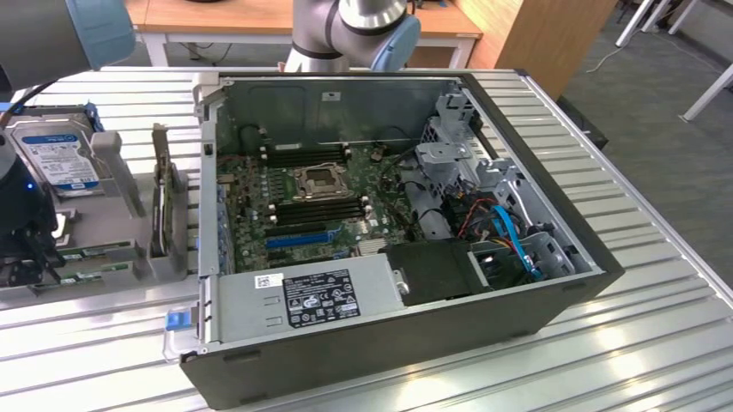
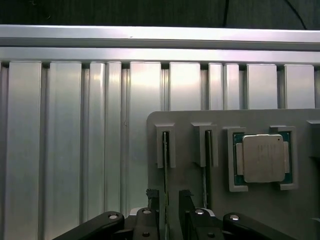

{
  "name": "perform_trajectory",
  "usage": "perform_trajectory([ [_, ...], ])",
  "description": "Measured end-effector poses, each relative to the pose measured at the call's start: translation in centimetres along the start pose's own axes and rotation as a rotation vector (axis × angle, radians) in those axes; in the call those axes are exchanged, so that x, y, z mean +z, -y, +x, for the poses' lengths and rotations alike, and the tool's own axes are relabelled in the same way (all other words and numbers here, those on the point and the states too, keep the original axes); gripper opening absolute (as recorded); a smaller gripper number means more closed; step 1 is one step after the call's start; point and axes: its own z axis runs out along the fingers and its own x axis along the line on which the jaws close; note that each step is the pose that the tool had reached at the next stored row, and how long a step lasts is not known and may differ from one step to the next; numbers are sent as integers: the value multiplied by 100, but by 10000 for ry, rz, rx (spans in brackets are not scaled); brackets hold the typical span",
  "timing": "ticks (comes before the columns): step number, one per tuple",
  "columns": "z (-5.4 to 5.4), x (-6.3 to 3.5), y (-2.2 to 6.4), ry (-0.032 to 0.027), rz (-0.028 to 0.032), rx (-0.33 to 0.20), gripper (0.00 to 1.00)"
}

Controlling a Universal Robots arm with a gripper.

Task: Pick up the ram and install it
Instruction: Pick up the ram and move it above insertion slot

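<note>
Because the ram (image 2: 166, 175) stands on edge in its grey holder (image 2: 225, 120), the gripper (image 2: 168, 206) straddles it with jaws wide, gripping nothing.

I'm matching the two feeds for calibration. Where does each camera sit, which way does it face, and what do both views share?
Exterior view: set above the table, looking down into the open computer case; the arm shows behind the case.
Wrist view: on the wrist, looking down on the grey holder; the open end effector has its fingers either side of a ram stick.
Shared: the slatted table and the grey holder, at the exterior view's left.
</note>
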Motion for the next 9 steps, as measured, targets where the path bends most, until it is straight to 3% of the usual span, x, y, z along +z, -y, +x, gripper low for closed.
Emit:
perform_trajectory([
  [5,0,3,0,-23,-10,-450,30],
  [9,0,3,0,-25,-11,-498,30],
])
